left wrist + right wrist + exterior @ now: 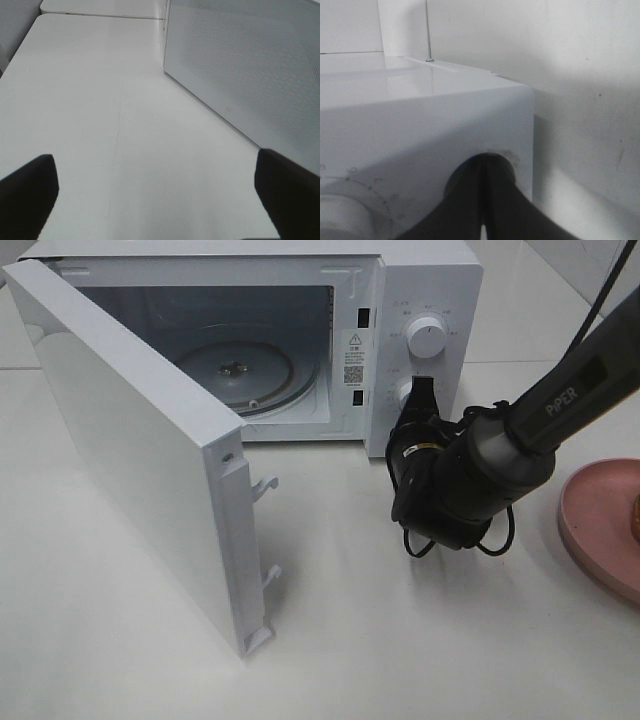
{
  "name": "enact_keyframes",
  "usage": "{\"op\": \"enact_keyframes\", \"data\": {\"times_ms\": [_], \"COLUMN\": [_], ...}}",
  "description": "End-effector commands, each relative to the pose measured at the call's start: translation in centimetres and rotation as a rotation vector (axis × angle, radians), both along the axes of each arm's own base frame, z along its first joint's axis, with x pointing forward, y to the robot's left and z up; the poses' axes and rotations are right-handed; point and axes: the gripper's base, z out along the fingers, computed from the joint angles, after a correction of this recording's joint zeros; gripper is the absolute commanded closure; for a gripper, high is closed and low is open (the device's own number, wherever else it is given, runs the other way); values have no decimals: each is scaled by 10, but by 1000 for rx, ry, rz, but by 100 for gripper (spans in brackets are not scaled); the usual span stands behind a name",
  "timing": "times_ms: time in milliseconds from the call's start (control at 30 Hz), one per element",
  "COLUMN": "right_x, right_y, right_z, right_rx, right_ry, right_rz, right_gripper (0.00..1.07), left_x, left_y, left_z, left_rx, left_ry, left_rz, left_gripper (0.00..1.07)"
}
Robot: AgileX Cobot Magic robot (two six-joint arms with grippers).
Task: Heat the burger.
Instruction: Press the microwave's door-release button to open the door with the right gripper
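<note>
Right now the microwave (430, 280) stands with its door (120, 440) swung wide, showing the bare glass turntable (235, 375) inside. The right gripper (420, 390) has its jaws pressed together, tips at the control panel just below the upper knob (427, 338). The left gripper (157, 192) is spread wide above the white table (90, 100), holding nothing, near the door's outer face. Of the burger (636, 508), only a brown sliver shows at the picture's right edge, on the pink plate (600, 520), well apart from the oven.

text: "PiPER" | on: right arm (566, 400) | microwave (440, 280) sticker (353, 358): warning sign, print unreadable
</note>
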Motion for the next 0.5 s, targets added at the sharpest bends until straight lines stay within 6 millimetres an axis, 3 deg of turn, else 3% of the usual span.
{"op": "enact_keyframes", "data": {"times_ms": [33,500], "right_x": [14,-8], "right_y": [-6,-14], "right_z": [13,18], "right_rx": [-39,-48], "right_ry": [-102,-24], "right_rz": [24,90], "right_gripper": [107,107], "left_x": [0,0], "left_y": [0,0], "left_z": [0,0], "left_rx": [-3,-3], "left_ry": [-5,-5], "left_rz": [-8,-8], "left_gripper": [4,4]}}
